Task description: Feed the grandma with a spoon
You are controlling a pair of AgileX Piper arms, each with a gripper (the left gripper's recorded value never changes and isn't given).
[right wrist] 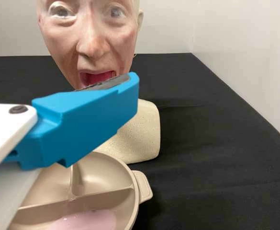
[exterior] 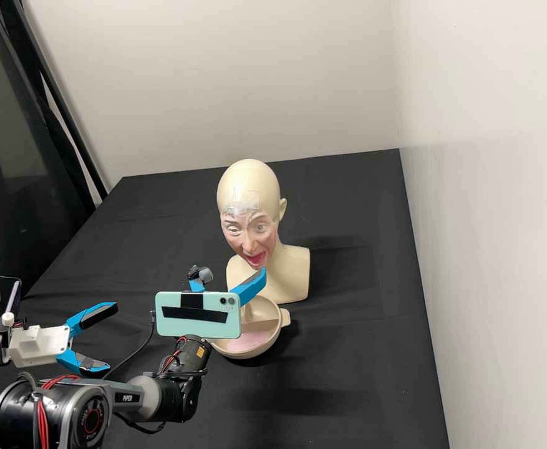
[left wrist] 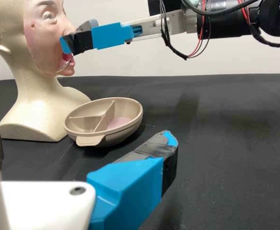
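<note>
The grandma (exterior: 257, 224) is a doll head with no hair and a wide open mouth. She stands upright near the middle of the black bench (exterior: 360, 262), facing the two arms.

The right gripper (left wrist: 75, 42) is up high, right at her mouth. A clear spoon (left wrist: 69, 62) is at its tip, and the round end of the spoon is at her lips. I cannot tell if this gripper is open or closed, and I cannot see how the spoon is held (it is see-through and very hard to spot). A pale green phone (exterior: 198, 315) is stuck on this arm with black tape.

Under the gripper sits a tan bowl (exterior: 274, 312). It is on the bench just beside the bottom of the grandma's neck. Little walls split the bowl into parts, and there is some pink food (exterior: 253, 342) in one part.

The left gripper (exterior: 101, 337) is low down near the bench, well apart from the grandma and the bowl. Its two blue fingers are spread wide, and there is nothing in between them.

A white wall (exterior: 223, 75) is behind the bench.
</note>
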